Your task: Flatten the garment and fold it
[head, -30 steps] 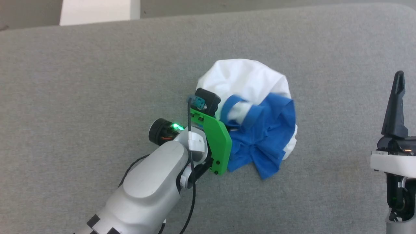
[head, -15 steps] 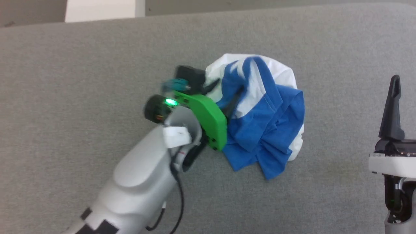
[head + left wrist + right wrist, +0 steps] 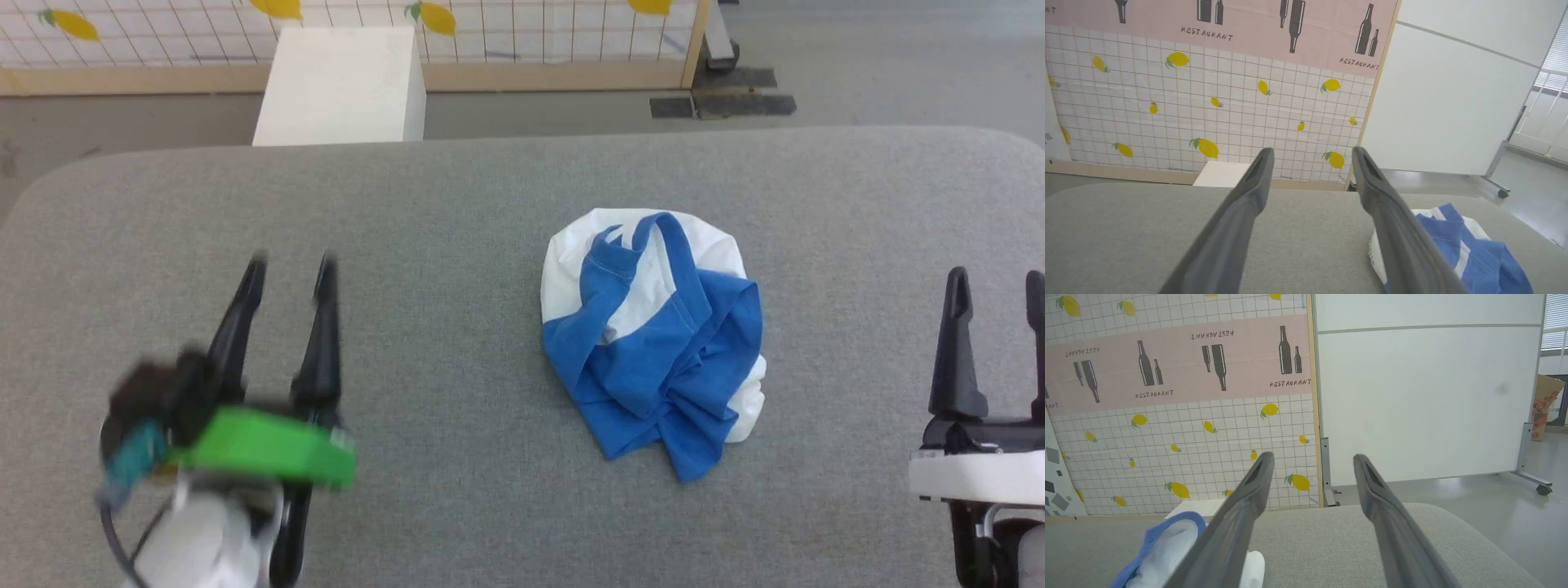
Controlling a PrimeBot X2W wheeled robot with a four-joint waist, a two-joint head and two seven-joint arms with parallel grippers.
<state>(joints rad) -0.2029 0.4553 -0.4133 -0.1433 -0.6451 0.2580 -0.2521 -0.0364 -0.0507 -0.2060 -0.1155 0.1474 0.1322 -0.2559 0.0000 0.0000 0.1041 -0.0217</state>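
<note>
The garment [image 3: 653, 335], white with bright blue sleeves and neckband, lies in a crumpled heap on the grey padded table [image 3: 457, 245], a little right of centre. My left gripper [image 3: 290, 273] stands open at the lower left, well apart from the heap, with nothing between its fingers. At the right edge my right gripper [image 3: 996, 282] is open too, empty and off to the heap's right. In the left wrist view the garment [image 3: 1478, 249] shows at the lower right, past the open left gripper [image 3: 1312, 153]. The right wrist view has the garment [image 3: 1167, 543] at the lower left, beside the open right gripper [image 3: 1312, 459].
A white box [image 3: 343, 86] stands on the floor beyond the table's far edge. Behind it is a tiled wall panel with lemons [image 3: 490, 33]. A white partition on castors [image 3: 1429, 400] stands to the right.
My left gripper has let go of the garment and drawn back to the lower left, fingers open. The blue neckband now lies on top of the heap. The camera has tilted up.
</note>
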